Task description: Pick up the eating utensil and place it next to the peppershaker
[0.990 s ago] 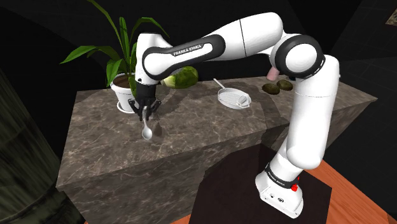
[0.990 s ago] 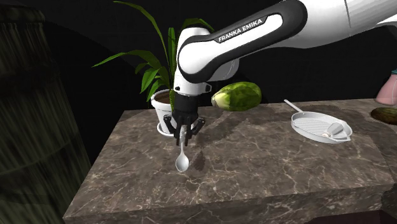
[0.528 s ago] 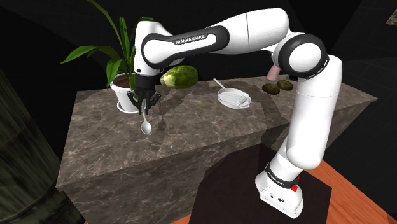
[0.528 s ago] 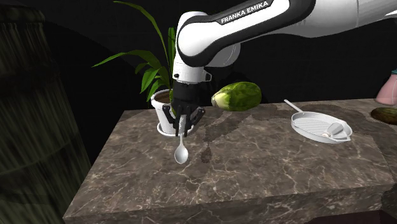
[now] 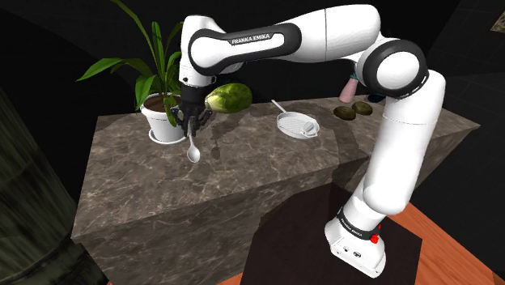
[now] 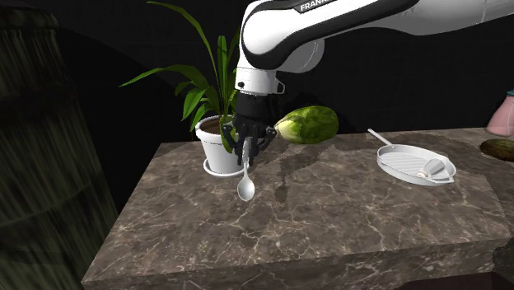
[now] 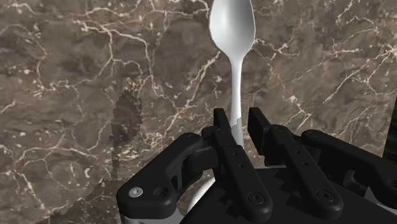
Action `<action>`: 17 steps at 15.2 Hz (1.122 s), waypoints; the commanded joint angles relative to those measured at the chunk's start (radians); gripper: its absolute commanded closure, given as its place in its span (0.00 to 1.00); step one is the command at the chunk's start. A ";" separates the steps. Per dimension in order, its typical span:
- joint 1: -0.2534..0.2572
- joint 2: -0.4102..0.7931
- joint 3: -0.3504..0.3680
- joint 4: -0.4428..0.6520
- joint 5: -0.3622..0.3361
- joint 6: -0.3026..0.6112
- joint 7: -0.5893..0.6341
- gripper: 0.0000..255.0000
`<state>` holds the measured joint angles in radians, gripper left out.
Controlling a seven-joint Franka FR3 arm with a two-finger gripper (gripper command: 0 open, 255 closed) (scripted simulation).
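Observation:
A light grey spoon [image 5: 193, 152] hangs bowl-down above the dark marble counter [image 5: 259, 166], near the counter's left end in the shoulder view. My gripper [image 5: 192, 132] is shut on its handle from above. The second exterior view has the spoon [image 6: 245, 188] dangling under the gripper [image 6: 246, 156], in front of the plant pot. Through the wrist camera, the black fingers [image 7: 230, 143] clasp the thin handle, and the spoon's bowl [image 7: 232, 28] points away over the marble. A pinkish bottle [image 6: 502, 115] stands at the counter's far right; in the shoulder view the bottle [image 5: 348, 91] is partly behind the arm.
A white potted plant [image 6: 216, 147] stands just behind the gripper. A green melon [image 6: 306, 124] lies beside it. A grey pan [image 6: 414, 163] with a small item in it sits mid-right. Dark green lumps [image 5: 354, 111] lie near the pinkish bottle. Black area surrounds the counter.
The gripper has risen with the spoon and shifted toward the back and right; the spoon now hangs higher off the marble.

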<state>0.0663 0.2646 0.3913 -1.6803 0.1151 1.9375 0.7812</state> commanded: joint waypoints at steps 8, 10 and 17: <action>-0.137 -0.168 -0.068 -0.193 0.073 -0.005 -0.223 1.00; -0.164 -0.194 -0.088 -0.222 0.081 -0.011 -0.272 1.00; -0.253 -0.255 -0.168 -0.286 0.090 -0.039 -0.441 1.00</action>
<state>-0.1736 0.0203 0.2353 -1.9505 0.2035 1.8980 0.3675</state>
